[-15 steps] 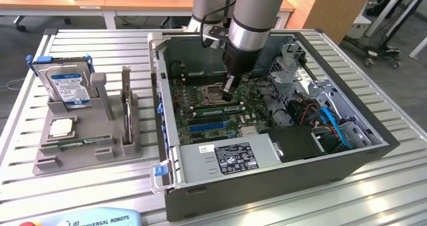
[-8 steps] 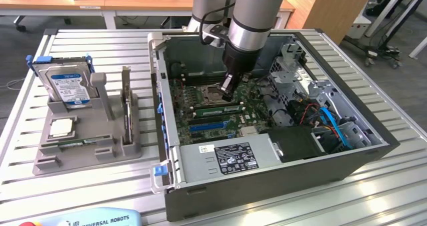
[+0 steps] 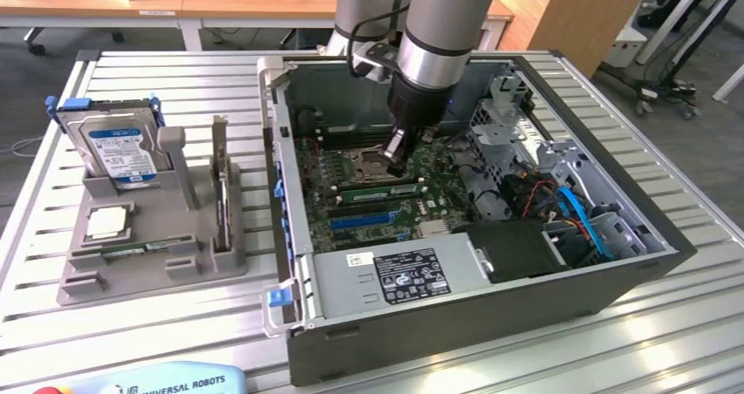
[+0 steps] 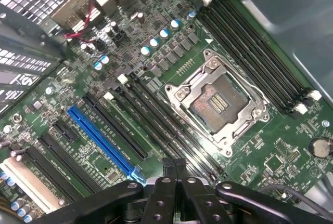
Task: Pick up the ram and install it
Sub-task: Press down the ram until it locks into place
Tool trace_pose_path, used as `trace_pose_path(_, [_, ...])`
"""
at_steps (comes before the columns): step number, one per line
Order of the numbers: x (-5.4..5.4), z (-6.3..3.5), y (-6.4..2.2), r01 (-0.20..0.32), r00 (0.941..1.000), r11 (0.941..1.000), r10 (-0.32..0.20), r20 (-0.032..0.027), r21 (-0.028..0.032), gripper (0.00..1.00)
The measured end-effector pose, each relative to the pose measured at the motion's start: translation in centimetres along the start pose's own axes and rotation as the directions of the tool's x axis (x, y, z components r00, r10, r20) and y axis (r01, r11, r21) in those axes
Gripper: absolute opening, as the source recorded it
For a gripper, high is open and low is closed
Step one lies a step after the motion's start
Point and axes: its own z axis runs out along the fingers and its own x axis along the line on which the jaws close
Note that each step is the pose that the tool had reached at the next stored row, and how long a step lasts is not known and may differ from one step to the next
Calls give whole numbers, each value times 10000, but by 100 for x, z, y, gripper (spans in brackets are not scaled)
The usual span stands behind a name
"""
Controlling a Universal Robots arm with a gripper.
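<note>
- Inside the open computer case, my gripper stands low over the motherboard, between the empty processor socket and the blue slot.
- My jaws are clenched tight; I see nothing clamped between them.
- In the exterior view, the ram lies along the memory slots just beside my fingertips. I cannot tell whether it is fully seated.
- Judgement: the pick-up is done and the installing step is in hand, at or near the press-down.
- Judgement: this step calls for the stick square in its slot, an even downward push, and both end latches caught.
- The case rests on a slatted metal table. A grey holder toward the exterior view's left carries a hard drive and a square chip.
- Wooden desks stand behind.
</note>
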Motion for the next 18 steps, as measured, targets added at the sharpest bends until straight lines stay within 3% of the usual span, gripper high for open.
trace_pose_path(9, [5,1,8,-1103,9939,9939,1103,54,34,10])
trace_pose_path(14, [8,1,10,-1782,9840,9840,1782,88,52,10])
trace_pose_path(18, [9,1,11,-2351,9719,9719,2350,117,66,10])
